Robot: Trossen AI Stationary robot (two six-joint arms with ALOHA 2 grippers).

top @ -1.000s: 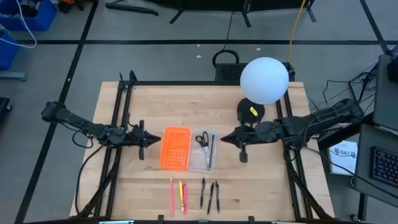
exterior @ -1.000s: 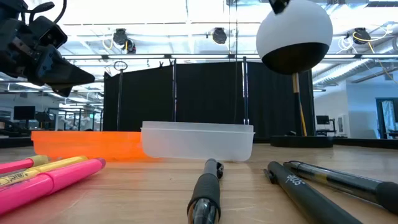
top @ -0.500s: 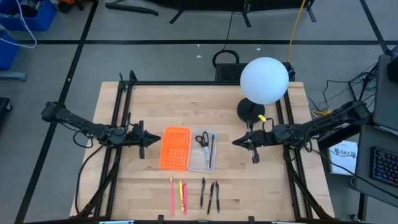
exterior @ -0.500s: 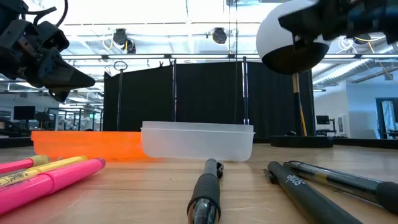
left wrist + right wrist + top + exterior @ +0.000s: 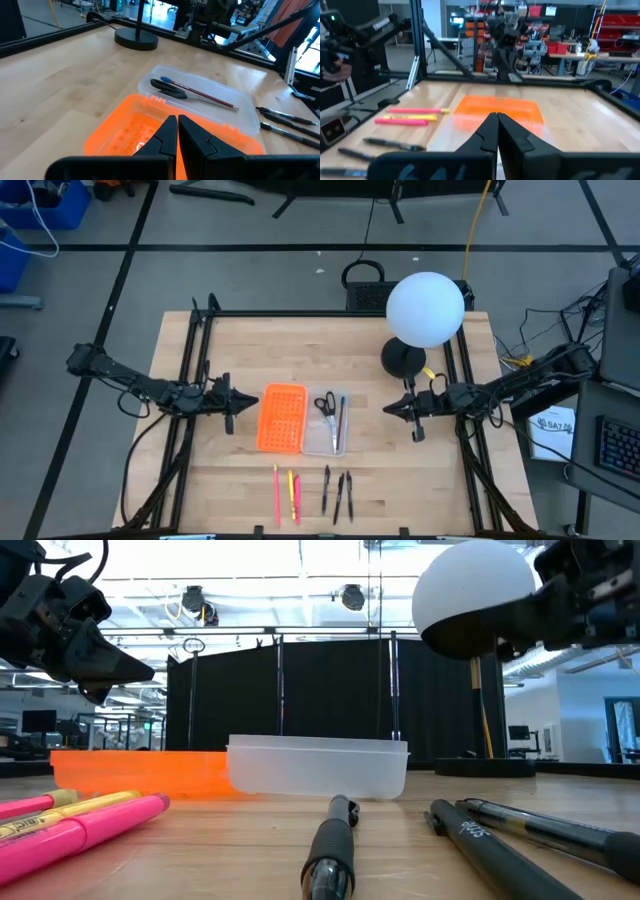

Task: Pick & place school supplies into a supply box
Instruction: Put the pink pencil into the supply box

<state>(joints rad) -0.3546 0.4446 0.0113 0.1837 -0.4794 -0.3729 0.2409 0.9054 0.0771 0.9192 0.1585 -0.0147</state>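
The clear supply box (image 5: 326, 424) lies mid-table beside an orange perforated tray (image 5: 281, 418). Black-handled scissors (image 5: 324, 403) and a thin pencil (image 5: 341, 416) rest inside it, as the left wrist view shows with the scissors (image 5: 168, 86) and pencil (image 5: 202, 96). Pink and yellow pens (image 5: 285, 494) and black pens (image 5: 338, 493) lie flat near the table's near edge. My left gripper (image 5: 233, 401) hovers shut just left of the orange tray (image 5: 145, 135). My right gripper (image 5: 390, 409) hovers shut to the right of the box, holding nothing.
A lamp with a white globe (image 5: 425, 308) and a round black base (image 5: 403, 358) stands at the far right, close behind my right arm. The low view shows the pink pens (image 5: 75, 828) and black pens (image 5: 332, 850) lying in front of the box (image 5: 317, 769).
My right gripper has drawn back from the box toward the table's right edge, drifting slightly toward the near edge, and stays shut. The box, tray and pens have not moved.
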